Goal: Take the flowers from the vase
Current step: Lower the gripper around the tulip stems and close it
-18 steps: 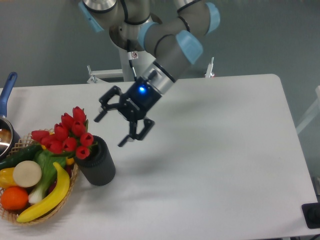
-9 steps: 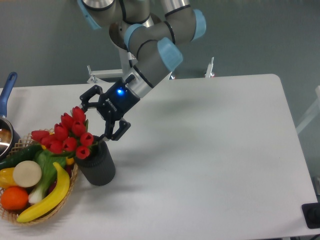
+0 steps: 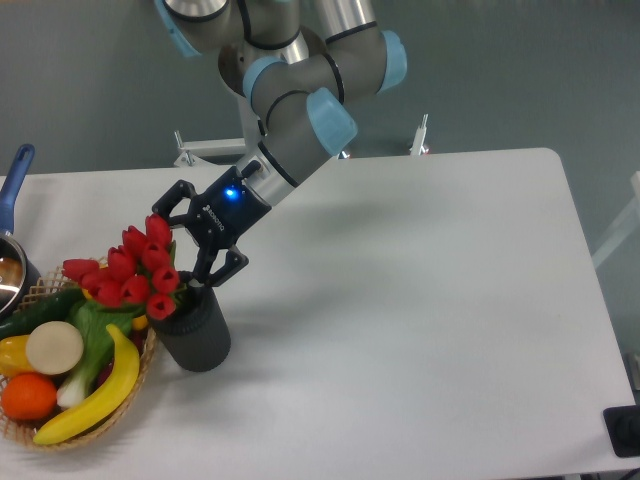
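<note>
White table (image 3: 420,300), grey wall behind | flowers (image 3: 130,270) sit in vase (image 3: 195,330) at 8 o'clock, not yet lifted | my gripper (image 3: 195,240) spread wide at their 3 o'clock, holding nothing | closing and lifting remain

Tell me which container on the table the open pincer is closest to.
The dark ribbed vase holding the red flowers: the pincer hangs just above its mouth. The woven basket and blue-handled pot sit further left.
</note>
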Robot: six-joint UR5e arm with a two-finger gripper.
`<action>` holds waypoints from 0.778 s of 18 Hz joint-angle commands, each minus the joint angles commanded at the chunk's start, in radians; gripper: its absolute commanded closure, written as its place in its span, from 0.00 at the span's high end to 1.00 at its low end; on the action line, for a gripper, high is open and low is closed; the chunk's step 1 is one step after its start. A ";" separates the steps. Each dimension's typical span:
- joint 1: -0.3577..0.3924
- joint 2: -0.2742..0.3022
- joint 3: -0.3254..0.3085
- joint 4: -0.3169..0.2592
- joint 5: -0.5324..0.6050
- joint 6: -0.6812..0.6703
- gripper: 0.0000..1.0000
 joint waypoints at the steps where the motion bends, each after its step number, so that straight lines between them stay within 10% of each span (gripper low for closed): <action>1: 0.002 0.002 0.002 0.000 0.000 -0.002 0.00; 14: 0.028 0.047 0.035 0.000 -0.002 -0.080 0.00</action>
